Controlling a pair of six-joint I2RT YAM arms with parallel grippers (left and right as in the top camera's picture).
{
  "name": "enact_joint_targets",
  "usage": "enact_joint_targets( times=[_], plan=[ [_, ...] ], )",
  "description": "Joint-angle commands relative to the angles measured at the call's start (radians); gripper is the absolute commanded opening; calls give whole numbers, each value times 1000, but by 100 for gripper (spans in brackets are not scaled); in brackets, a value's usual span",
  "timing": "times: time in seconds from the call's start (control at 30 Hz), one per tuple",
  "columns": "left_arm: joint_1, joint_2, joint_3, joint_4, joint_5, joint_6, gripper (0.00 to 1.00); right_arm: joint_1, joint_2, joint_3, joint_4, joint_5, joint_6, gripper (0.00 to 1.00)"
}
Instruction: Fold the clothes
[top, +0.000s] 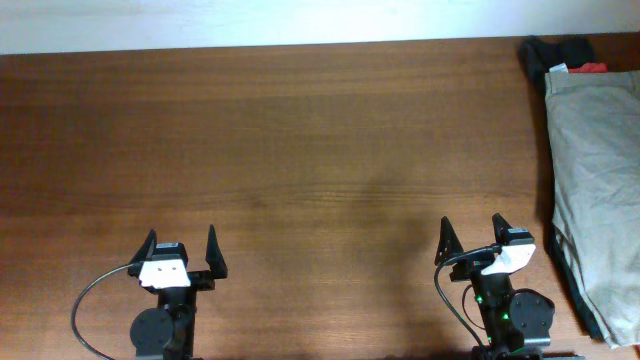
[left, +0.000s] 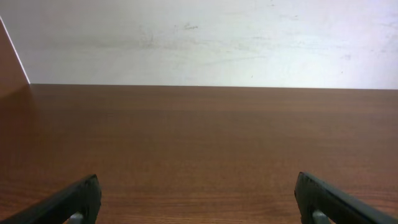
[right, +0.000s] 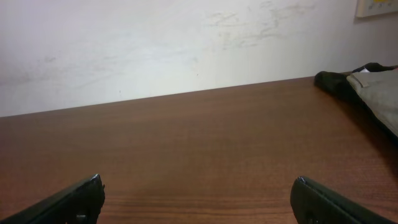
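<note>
Both tools wide open over a bare wooden surface, khaki clothes at the far right edge.

The brown wood-grain surface fills the overhead view, with a pale scuffed wall behind it. The clothes, light khaki and wrinkled, lie flat along the right edge, partly cut off by the frame and resting on a dark garment that shows at the top and along the left hem. The left tool and right tool sit at the near edge, fingers spread wide and holding nothing, and the right one is near the clothes but apart from them. A red scrap and a small white tag sit at the top; any writing is too small to read.
</note>
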Motion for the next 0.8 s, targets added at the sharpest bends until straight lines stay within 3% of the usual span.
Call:
enact_joint_targets(
  times=[0.0,0.37,0.63,0.77],
  plan=[
    [-2,-6,-5,-2,-11,15,99,6,-6,-5,-5,8,-2,99],
    [-2,-6,-5,-2,-11,15,99,6,-6,-5,-5,12,-2,99],
    [-2,-6,-5,-2,-11,15,99,7,-6,-5,25,-358,326,99],
    [-2,-6,-5,-2,-11,15,99,7,-6,-5,93,-380,417,99]
  ],
)
